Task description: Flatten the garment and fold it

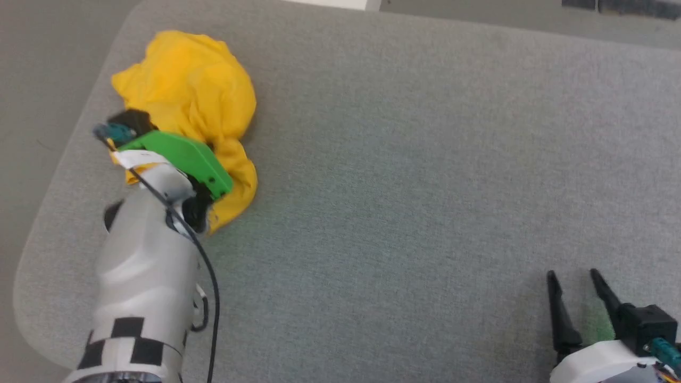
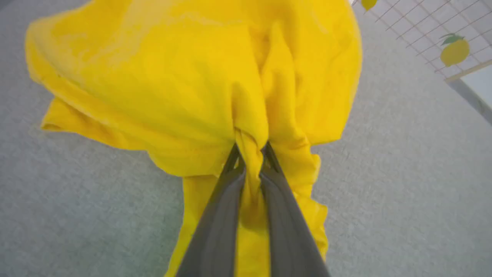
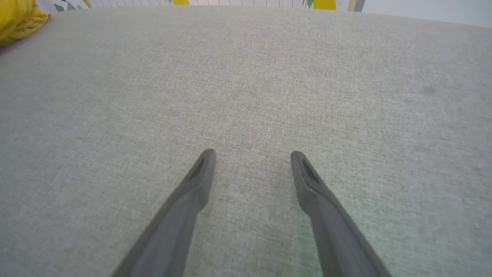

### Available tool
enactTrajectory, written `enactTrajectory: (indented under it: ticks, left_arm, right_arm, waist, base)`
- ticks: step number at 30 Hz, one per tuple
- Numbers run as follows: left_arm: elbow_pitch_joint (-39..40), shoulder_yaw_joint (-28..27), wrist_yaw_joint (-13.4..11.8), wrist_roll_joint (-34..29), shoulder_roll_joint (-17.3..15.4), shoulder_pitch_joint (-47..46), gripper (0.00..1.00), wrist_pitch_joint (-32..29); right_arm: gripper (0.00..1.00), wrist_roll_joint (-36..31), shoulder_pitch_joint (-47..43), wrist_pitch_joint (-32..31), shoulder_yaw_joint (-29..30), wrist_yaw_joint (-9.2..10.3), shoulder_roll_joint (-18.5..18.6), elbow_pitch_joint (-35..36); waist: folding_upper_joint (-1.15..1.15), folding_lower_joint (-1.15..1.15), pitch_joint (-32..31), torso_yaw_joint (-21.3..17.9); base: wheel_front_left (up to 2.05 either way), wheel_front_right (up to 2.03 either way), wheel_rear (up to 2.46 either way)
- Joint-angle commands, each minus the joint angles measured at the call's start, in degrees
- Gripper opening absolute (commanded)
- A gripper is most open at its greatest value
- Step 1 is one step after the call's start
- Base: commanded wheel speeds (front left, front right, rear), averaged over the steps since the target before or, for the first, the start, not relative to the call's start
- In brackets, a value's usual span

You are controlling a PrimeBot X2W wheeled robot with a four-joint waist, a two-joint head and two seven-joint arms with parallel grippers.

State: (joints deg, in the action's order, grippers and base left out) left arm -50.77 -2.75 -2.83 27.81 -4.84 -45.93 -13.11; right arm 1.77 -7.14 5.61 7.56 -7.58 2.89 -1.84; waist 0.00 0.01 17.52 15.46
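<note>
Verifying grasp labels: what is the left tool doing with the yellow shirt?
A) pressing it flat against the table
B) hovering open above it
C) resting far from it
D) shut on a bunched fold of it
D: the left wrist view shows the left tool closed on a gathered fold of the garment.

A robot test room dressed like a home: a broad worktop (image 1: 425, 159) padded in grey woven cloth, round-cornered, spreads beneath the right gripper (image 3: 251, 154), with plain grey floor (image 1: 42, 80) beyond its edge. Far ahead of that gripper's tips runs a wall panel (image 3: 238, 2) of white slats and yellow shapes. Up and right of the left gripper (image 2: 250, 148), a wire grid (image 2: 415, 23) bears a lemon decoration (image 2: 454, 52). The left forearm (image 1: 143, 255) wears black-and-white checker markers (image 1: 127, 340).
</note>
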Motion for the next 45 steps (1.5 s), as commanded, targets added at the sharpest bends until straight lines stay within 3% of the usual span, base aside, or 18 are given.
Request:
enactTrajectory:
  ticks: [1,7,12,18,26,34,45]
  left_arm:
    - [1.8,-0.4,0.9,0.4,-1.0,-1.3,0.00,2.7]
    - [9.4,0.8,5.6,-0.6,-4.2,-5.7,0.00,8.1]
    - [16.3,3.1,8.1,-0.4,-5.5,-10.3,0.00,5.3]
    - [24.1,5.5,9.5,2.9,-3.6,-14.1,0.00,1.8]
    - [31.2,8.7,9.7,7.2,-0.7,-14.9,0.00,-3.6]
    - [28.1,15.2,7.5,6.6,0.9,-5.1,0.00,-8.6]
    - [14.4,34.8,8.4,9.5,1.9,14.2,0.00,-15.0]
  right_arm:
    - [1.00,0.8,-0.3,0.5,-0.6,0.09,0.0,-0.7]
    - [1.00,3.4,0.2,2.6,-3.3,0.09,0.0,-5.5]
    - [1.00,6.0,0.5,4.8,-5.4,0.09,0.0,-10.0]
    - [1.00,7.2,0.7,6.5,-6.3,0.09,0.0,-13.6]
    - [1.00,7.2,1.7,7.9,-5.1,0.09,0.0,-16.2]
    - [1.00,7.5,2.3,8.8,-4.2,0.09,0.0,-17.0]
    - [1.00,7.3,3.8,9.2,-4.3,0.09,0.0,-18.0]
  waist:
    - [0.00,-0.01,-3.3,1.2]
    - [0.00,-0.01,-9.8,-0.4]
    - [0.00,-0.01,-14.9,-4.0]
    - [0.00,-0.01,-18.7,-9.5]
    - [0.00,-0.01,-19.2,-16.9]
    - [0.00,-0.01,-17.0,-19.8]
    - [0.00,-0.01,-15.0,-21.6]
  base:
    - [0.00,0.00,0.00]
    - [0.00,0.00,0.00]
    - [0.00,0.00,0.00]
    - [0.00,0.00,0.00]
    - [0.00,0.00,0.00]
    - [0.00,0.00,0.00]
    - [0.00,0.00,0.00]
